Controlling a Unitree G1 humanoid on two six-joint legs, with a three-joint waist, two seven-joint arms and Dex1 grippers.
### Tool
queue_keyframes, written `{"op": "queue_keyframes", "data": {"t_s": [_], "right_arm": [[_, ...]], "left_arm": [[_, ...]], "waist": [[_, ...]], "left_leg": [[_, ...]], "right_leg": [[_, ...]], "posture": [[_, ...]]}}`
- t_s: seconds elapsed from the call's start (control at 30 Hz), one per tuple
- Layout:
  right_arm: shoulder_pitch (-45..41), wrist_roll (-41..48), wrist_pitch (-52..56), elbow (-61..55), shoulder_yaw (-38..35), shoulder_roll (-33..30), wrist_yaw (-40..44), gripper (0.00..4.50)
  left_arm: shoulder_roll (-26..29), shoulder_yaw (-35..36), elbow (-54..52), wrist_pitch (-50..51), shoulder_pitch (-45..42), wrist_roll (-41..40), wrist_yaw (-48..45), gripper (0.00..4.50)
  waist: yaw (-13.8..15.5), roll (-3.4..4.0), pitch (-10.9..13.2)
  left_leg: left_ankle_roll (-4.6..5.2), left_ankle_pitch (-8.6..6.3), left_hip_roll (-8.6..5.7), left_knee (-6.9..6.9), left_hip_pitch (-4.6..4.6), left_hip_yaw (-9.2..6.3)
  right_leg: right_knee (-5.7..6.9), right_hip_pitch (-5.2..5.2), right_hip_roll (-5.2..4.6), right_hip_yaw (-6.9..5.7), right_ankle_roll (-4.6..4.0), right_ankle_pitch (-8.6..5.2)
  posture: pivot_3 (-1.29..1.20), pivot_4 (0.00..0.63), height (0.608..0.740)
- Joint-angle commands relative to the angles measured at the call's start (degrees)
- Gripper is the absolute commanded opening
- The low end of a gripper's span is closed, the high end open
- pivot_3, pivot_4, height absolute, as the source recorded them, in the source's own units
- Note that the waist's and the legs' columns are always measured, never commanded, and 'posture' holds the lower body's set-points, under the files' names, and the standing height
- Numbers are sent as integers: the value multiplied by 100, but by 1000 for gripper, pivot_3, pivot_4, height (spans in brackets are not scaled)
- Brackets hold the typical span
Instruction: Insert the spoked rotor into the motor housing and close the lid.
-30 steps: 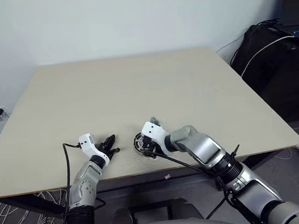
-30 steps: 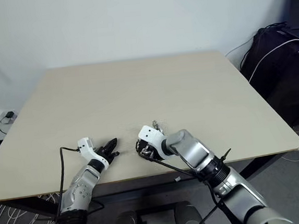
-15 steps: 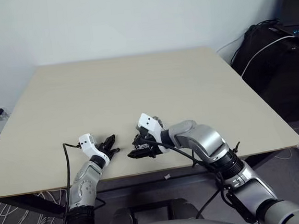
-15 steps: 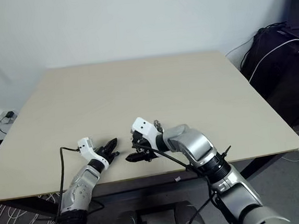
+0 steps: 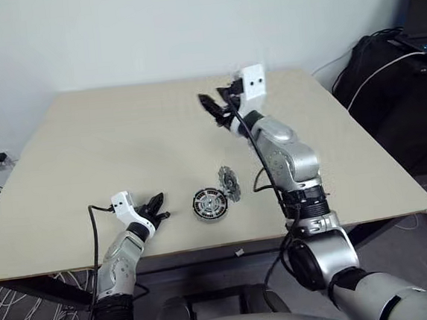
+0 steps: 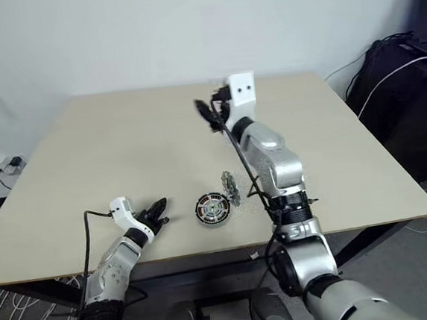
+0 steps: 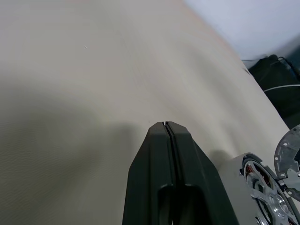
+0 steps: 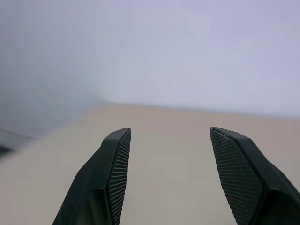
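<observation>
Two grippers are in my head views, and they sit far apart. My right gripper (image 5: 212,106) is raised high in the upper middle of the frame, above the far half of the tabletop (image 5: 122,145), with its two black fingers (image 8: 112,178) spread well apart and nothing between them; through the wrist camera I see just bare tabletop and pale wall past the textured pads. My left gripper (image 5: 158,207) lies low near the front edge, in the lower left of the frame, its fingers pressed tightly together and holding nothing, pointing toward the parts. In the lower middle of the frame, just right of the left gripper's tips but not touching them, sits the motor housing (image 5: 209,204), a round dark-rimmed cup with the silvery spoked rotor (image 7: 269,197) lying inside it over copper-brown windings. The lid (image 5: 229,183) stands tilted on its edge at the housing's upper right, leaning against or just beside the rim; I cannot tell whether they touch. Nothing lies between the left gripper and the housing. At the right edge of the frame, off the tabletop, I see a dark bag (image 5: 394,84) with a white cable (image 5: 374,75) draped over it.
</observation>
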Motion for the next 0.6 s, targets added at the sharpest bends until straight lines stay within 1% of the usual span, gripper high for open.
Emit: {"op": "queue_keyframes", "data": {"t_s": [0.03, 0.13, 0.23, 0.27, 0.33, 0.37, 0.5, 0.6], "right_arm": [[56, -510, -403, 244, 142, -442, -144, 2909], [446, -853, -264, 284, 589, -950, 285, 2318], [946, -897, 46, 35, 999, -1359, 930, 1413], [1130, -911, 116, -70, 1126, -1492, 1124, 999], [1426, -868, 212, -168, 1225, -1642, 1360, 416], [1537, -819, 271, -167, 1210, -1660, 1411, 51], [1858, -842, 205, 6, 1175, -1633, 1352, 51], [2004, -877, 187, 76, 1140, -1484, 1114, 51]], "left_arm": [[10, 9, -129, -26, -78, -55, -59, 0], [11, 7, -120, -25, -89, -47, -62, 0], [18, 10, -112, -37, -97, -35, -61, 0], [18, 10, -119, -55, -93, -23, -55, 0], [19, 10, -122, -96, -98, 0, -44, 0], [17, 11, -119, -121, -106, 15, -35, 0], [12, -55, -102, -311, -132, 194, 33, 0], [43, -273, -18, -746, -132, 678, 162, 0]], "waist": [[-10, 0, 0], [-28, 1, -1], [-30, 1, -1], [-30, 1, -1], [-20, 1, -1], [-18, 1, -1], [-20, 1, 0], [-15, 1, 0]], "left_leg": [[-1, 1, 0, -8, 2, -1], [-2, 2, 2, -27, 11, 0], [-2, 2, 2, -33, 12, 1], [-2, 2, 2, -35, 13, 1], [-2, 2, 1, -33, 12, 1], [-2, 2, 1, -31, 12, 1], [-2, 2, 2, -5, 14, 4], [-2, 2, 2, 18, 14, 4]], "right_leg": [[2, -2, 1, 0, 0, 0], [1, -2, 2, 1, -2, -2], [-1, -3, 3, 4, -1, -5], [-2, -2, 3, 5, -1, -5], [-2, -1, 3, 5, 0, -6], [-2, 0, 3, 5, 0, -6], [-1, 8, 5, 5, -9, -13], [0, 18, 5, 5, -2, -7]], "posture": [[0, 0, 740], [0, 0, 740], [0, 0, 740], [0, 0, 740], [0, 0, 740], [0, 0, 740], [0, 0, 740], [0, 0, 740]]}}
